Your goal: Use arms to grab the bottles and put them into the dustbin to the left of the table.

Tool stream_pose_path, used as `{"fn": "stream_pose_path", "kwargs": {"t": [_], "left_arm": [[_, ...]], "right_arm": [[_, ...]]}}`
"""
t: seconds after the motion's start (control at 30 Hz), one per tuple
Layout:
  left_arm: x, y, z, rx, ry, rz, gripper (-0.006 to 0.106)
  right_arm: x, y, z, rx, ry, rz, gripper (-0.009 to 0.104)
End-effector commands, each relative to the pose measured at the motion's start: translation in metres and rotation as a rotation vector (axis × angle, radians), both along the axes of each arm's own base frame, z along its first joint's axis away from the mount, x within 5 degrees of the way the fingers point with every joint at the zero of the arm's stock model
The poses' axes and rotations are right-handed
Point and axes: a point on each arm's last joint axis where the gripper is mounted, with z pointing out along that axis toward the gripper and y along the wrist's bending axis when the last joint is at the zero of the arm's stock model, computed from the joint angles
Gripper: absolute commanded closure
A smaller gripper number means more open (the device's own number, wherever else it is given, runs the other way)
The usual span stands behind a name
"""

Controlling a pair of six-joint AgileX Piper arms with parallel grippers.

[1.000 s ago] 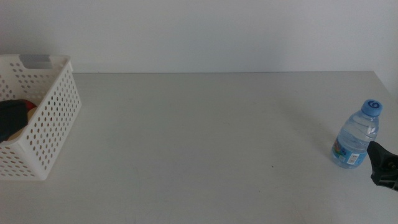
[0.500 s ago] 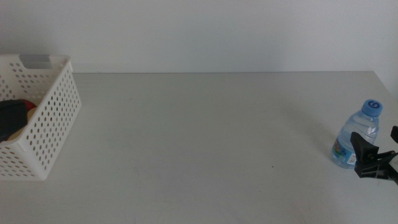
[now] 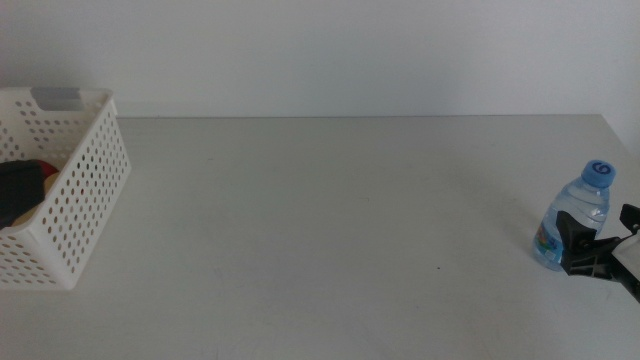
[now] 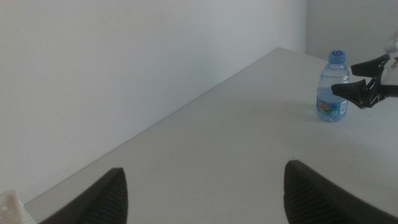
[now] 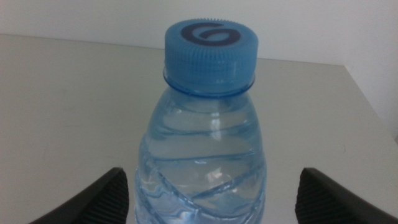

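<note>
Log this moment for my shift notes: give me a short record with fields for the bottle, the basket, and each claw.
bottle: small water bottle with blue cap, upright near the table's right edge
basket: white perforated basket at the table's left, dark and red items partly visible inside
right claw: right claw open, jaws on either side of the bottle, not yet closed on it
left claw: left claw open, holding nothing, out of the middle view, facing across the table toward the bottle
</note>
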Motion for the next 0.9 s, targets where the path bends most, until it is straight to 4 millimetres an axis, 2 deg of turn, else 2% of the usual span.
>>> {"fn": "stream_pose_path", "kwargs": {"t": [0.0, 0.3, 0.43, 0.5, 0.53, 0.7, 0.87], "left_arm": [[0.001, -0.001, 0.012, -0.065, -0.061, 0.004, 0.018], [0.001, -0.001, 0.012, -0.065, -0.061, 0.004, 0.018], [0.001, -0.001, 0.012, -0.065, -0.061, 0.004, 0.018], [0.001, -0.001, 0.012, -0.065, -0.061, 0.004, 0.018], [0.001, -0.001, 0.012, -0.065, -0.061, 0.004, 0.018], [0.001, -0.001, 0.012, -0.065, -0.061, 0.004, 0.018], [0.001, -0.001, 0.012, -0.065, -0.061, 0.004, 0.018]], "right_arm": [[0.010, -0.001, 0.015, -0.010, -0.125, -0.002, 0.003], [0.040, -0.002, 0.010, -0.010, -0.125, -0.002, 0.003], [0.043, -0.004, 0.008, -0.004, -0.127, -0.020, 0.007], [0.043, -0.005, 0.008, -0.001, -0.126, -0.033, 0.016], [0.043, -0.005, 0.008, -0.003, -0.127, -0.035, 0.025], [0.042, 0.003, 0.009, 0.021, -0.142, 0.050, 0.095], [0.049, 0.026, 0.024, 0.072, -0.229, 0.236, 0.096]]}}
